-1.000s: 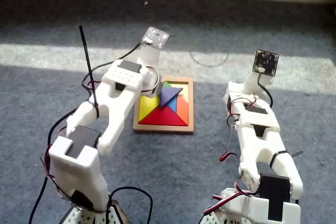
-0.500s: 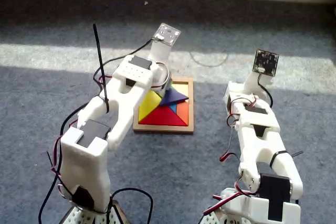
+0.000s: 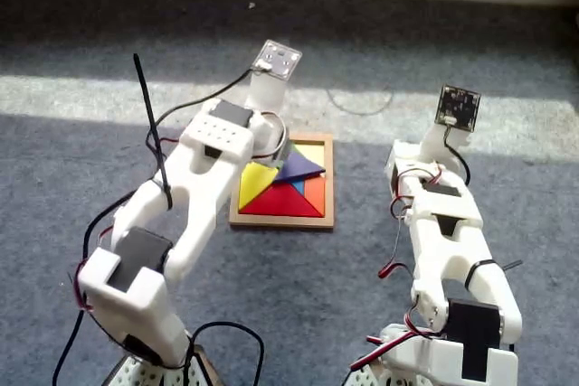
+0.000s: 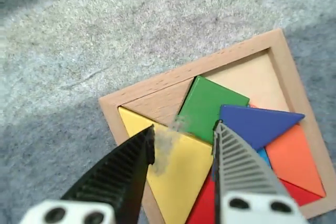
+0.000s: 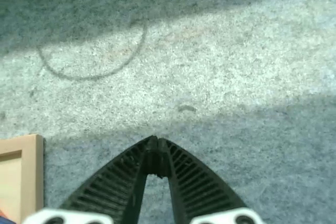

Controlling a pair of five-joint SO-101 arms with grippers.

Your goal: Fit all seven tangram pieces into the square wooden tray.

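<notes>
The square wooden tray (image 4: 157, 84) lies on the grey felt-covered bench and is mostly filled, so I judge the task to be well along but not finished. Inside it, the large yellow triangle (image 4: 184, 166) and the red piece (image 4: 205, 208) sit flat against one side, with the green piece (image 4: 210, 108) touching the yellow one and the orange piece (image 4: 294, 156) against the opposite wall. A sliver of light blue (image 4: 262, 156) shows between them. The blue triangle (image 4: 257, 124) looks skewed, with its long point lying across the orange piece instead of sitting in a slot, so it probably needs to be turned and seated. Plain wood shows in two places: a triangular piece in the corner beside the yellow and green pieces, and a pale stretch of bare tray in the next corner. I count all seven pieces in the tray. The left pincer (image 4: 182, 129) hangs over the tray, parted wide and holding nothing, with one tip above the yellow triangle's edge and the other near the blue triangle's corner. The right pincer (image 5: 153, 142) is closed and empty over the bench, just beside the tray.
</notes>
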